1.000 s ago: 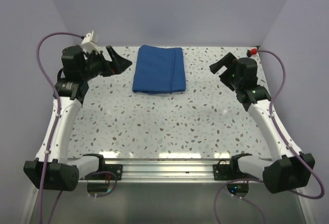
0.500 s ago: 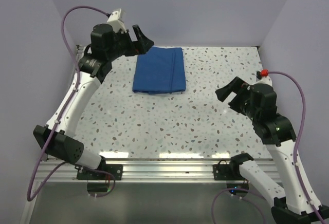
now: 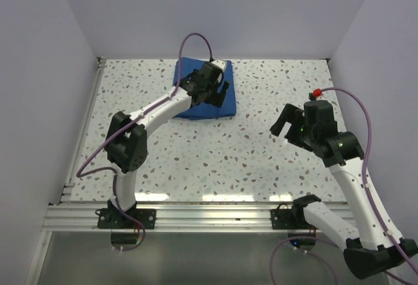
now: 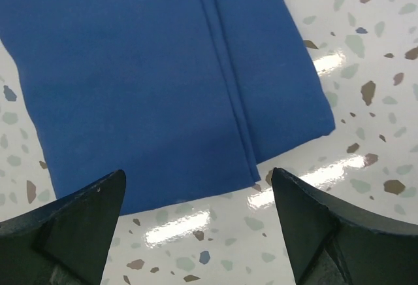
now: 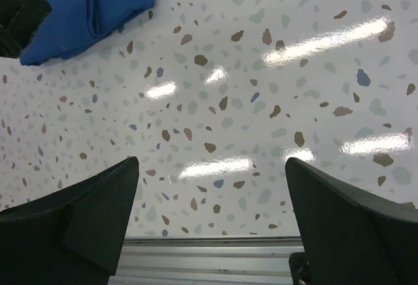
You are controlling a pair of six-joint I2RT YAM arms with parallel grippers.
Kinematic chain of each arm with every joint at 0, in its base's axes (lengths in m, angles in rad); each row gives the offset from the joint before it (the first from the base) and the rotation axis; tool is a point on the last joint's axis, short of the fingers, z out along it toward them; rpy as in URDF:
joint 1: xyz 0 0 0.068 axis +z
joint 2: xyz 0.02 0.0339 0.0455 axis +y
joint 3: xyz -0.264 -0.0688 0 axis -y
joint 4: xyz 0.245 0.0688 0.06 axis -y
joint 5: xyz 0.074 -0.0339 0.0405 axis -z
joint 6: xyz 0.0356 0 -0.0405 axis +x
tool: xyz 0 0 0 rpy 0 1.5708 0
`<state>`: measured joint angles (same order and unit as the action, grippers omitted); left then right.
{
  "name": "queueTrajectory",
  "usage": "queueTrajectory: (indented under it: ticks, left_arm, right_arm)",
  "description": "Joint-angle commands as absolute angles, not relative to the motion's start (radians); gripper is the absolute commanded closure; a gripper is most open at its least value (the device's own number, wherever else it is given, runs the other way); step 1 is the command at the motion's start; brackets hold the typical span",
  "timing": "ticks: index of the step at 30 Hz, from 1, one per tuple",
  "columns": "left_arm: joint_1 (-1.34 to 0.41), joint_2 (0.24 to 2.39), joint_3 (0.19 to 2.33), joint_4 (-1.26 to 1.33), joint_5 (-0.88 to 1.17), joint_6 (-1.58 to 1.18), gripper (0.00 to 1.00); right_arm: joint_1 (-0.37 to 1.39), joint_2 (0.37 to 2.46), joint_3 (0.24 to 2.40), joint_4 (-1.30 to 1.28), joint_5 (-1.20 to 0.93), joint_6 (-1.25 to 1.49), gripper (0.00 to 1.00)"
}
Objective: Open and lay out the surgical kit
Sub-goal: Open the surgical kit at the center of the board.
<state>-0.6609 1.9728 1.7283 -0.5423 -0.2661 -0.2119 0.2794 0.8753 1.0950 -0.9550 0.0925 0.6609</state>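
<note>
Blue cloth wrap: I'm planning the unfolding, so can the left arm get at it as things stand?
Likely yes: the left gripper hangs open directly over the folded blue cloth wrap, with nothing between them.

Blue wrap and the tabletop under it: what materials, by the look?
Blue wrap: probably woven cloth, matte; soft folded edges, a straight seam-like fold line, no glare. Tabletop: hard and glossy, speckled terrazzo pattern, stone or laminate unclear; sharp light reflections.
</note>
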Motion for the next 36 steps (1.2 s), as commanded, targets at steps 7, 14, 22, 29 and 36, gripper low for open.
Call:
queueTrajectory:
  ticks: [7,14,22,29,36]
  left_arm:
    - [-0.643,2.075,1.735,-0.439,-0.282,-0.14,0.05]
    - [-0.652,2.172,1.805,-0.449,-0.296,-0.137,0.09]
    - [-0.67,2.293,1.878,-0.523,-0.37,-0.143,0.18]
    - [-0.683,2.315,1.873,-0.561,-0.486,-0.141,0.64]
    - [-0.68,2.255,1.946,-0.583,-0.48,-0.137,1.0]
  right_arm:
    - [0.281,0.939,1.054,-0.921,0.127,0.684,0.02]
    - [0.281,0.991,1.029,-0.907,0.155,0.663,0.03]
    - [0.279,0.992,1.006,-0.894,0.187,0.637,0.02]
    - [0.279,1.019,0.973,-0.851,0.176,0.649,0.02]
    - [0.281,1.049,0.976,-0.824,0.178,0.644,0.02]
